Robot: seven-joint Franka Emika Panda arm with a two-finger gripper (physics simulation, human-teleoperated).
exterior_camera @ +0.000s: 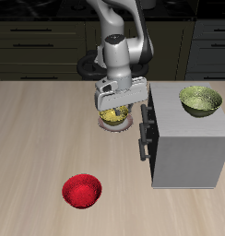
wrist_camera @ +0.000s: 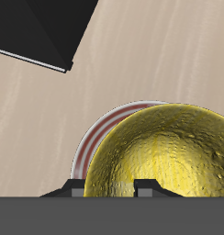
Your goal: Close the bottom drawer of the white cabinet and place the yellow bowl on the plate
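Observation:
My gripper [exterior_camera: 114,109] hangs low beside the white cabinet [exterior_camera: 188,143], just above the plate [exterior_camera: 109,126]. Its fingers straddle the rim of the yellow bowl [exterior_camera: 112,117] and it is open around that rim. In the wrist view the yellow bowl [wrist_camera: 164,156] covers most of the plate [wrist_camera: 94,139], of which only a striped pinkish arc of rim shows beyond the bowl. The gripper [wrist_camera: 111,188] has one finger outside the bowl wall and one inside. The bottom drawer [exterior_camera: 146,149] sits flush with the drawer above it.
An olive-green bowl [exterior_camera: 200,100] rests on top of the cabinet. A red bowl [exterior_camera: 82,191] stands nearer the table's front edge. A dark corner of the cabinet [wrist_camera: 36,27] shows in the wrist view.

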